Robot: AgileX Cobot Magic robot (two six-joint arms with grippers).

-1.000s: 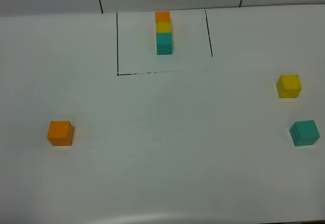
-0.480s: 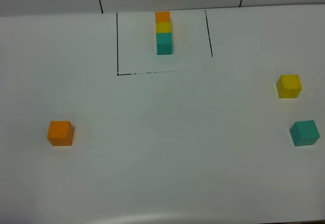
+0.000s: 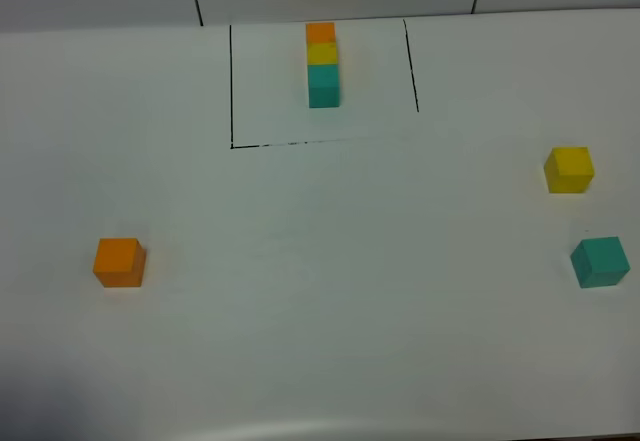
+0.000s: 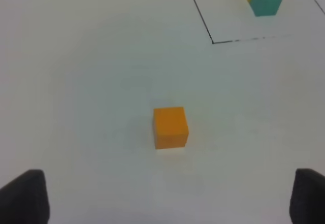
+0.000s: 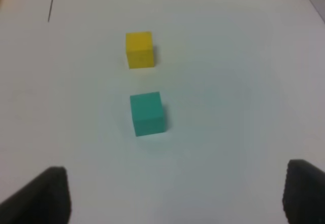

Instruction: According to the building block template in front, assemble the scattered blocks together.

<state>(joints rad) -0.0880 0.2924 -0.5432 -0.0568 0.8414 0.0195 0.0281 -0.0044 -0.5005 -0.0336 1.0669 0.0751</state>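
left claw (image 4: 166, 198) spread wide, only its two dark fingertips (image 4: 23, 196) in sight at the edges of the left wrist view; holding nothing, touching no block; small matte orange cube (image 4: 170, 127) ahead of the gap between those tips, well apart from them, alone on the left part of the flat white worktop (image 3: 330, 291); right claw (image 5: 176, 193) likewise spread wide and empty; matte teal cube (image 5: 148, 113) ahead of its gap, clear of both tips, with the matte yellow cube (image 5: 139, 49) beyond it, near but not touching; seen from the high camera, both on the right side of the worktop, yellow farther back, teal nearer the front edge; at the back centre, the building block template (image 3: 322, 64), a short row of three small joined cubes, orange at the far end, yellow in the middle, teal nearest, inside a thin black drawn outline (image 3: 231, 86); all three loose cubes outside that outline and well apart from the template.
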